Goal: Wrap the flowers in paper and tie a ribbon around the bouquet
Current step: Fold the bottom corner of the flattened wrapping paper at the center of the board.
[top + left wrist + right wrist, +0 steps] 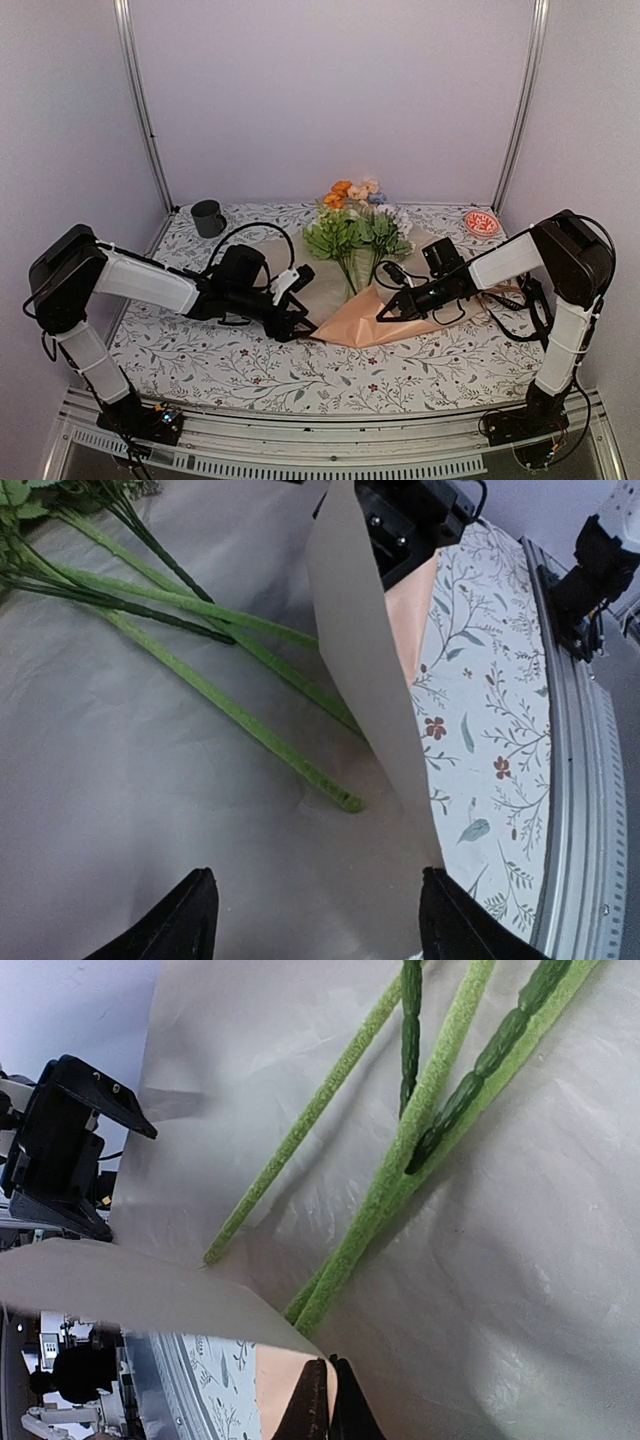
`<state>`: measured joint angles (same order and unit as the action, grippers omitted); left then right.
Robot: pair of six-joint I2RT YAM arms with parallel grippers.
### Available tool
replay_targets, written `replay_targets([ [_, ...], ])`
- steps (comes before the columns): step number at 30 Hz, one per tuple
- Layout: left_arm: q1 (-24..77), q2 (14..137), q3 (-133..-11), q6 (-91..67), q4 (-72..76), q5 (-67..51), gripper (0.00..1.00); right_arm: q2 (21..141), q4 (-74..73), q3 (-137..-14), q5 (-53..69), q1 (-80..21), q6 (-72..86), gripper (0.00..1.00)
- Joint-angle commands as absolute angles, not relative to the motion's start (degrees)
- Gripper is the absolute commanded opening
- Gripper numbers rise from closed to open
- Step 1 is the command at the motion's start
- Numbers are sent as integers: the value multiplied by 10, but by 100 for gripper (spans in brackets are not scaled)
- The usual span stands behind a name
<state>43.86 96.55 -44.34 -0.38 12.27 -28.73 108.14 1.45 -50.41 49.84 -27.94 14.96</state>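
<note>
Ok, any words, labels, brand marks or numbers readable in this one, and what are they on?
No text can be read in any of the three views.
The round red-and-white object at the far right has a marking that is too small to tell whether it is text.
No print shows on the paper or the mug; the table cover bears only leaves and blossoms.

The paper (360, 318) was peach-orange on its folded-over flap and dull greyish beige on its other face. The flowers (358, 225) had orange, peach, white and pale blue blooms over green leaves, with stems (200, 695) in light and darker green. The tabletop (230, 365) wore a white cover printed with grey-green sprigs and small reddish blossoms. The mug (208, 218) was dark grey. The left gripper (305, 328) and right gripper (383, 314) were black.
</note>
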Motion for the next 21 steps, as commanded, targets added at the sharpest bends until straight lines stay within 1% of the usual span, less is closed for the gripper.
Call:
replay_targets([
  [1, 420, 937, -421, -25, 215, -373, 69, 1085, 3, -513, 493, -275, 132, 1],
  [4, 417, 888, -398, -13, 236, -327, 66, 1084, 2, -513, 490, -275, 133, 0],
  [8, 418, 843, -383, -7, 227, -186, 63, 1084, 4, -513, 494, -275, 133, 1],
  [9, 418, 839, -381, -3, 222, -172, 63, 1084, 5, -513, 494, -275, 134, 1],
  [12, 428, 868, -398, 22, 188, -230, 68, 1085, 6, -513, 495, -275, 135, 1],
  [14, 433, 906, -424, 24, 139, -267, 74, 1086, 6, -513, 495, -275, 136, 1],
  [16, 435, 935, -433, 23, 121, -305, 78, 1085, 7, -511, 493, -275, 137, 1],
  [19, 436, 950, -427, 21, 132, -322, 80, 1086, 11, -508, 493, -275, 139, 1],
  [21, 436, 961, -428, 21, 136, -328, 80, 1087, 12, -508, 493, -275, 139, 1],
])
